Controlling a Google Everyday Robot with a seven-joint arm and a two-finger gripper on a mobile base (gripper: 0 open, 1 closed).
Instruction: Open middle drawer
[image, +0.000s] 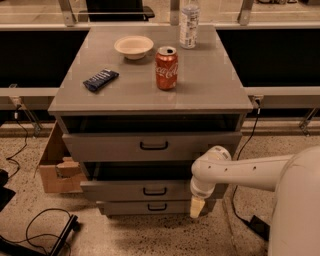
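The grey cabinet (150, 95) has three drawers. The middle drawer (115, 191), with a small black loop handle (151, 191), stands pulled out a little, with a dark gap above its front. My gripper (196, 207) hangs at the right end of the drawer fronts, its pale tip level with the bottom drawer (125, 207) and below the middle drawer's right corner. It holds nothing that I can see. The white arm (240, 170) reaches in from the right.
The top drawer (100, 146) is also out a little. On the cabinet top are a red soda can (166, 68), a white bowl (133, 46), a dark snack bar (100, 80) and a water bottle (189, 24). A cardboard box (55, 170) stands on the floor at the left, with cables (35, 220) in front.
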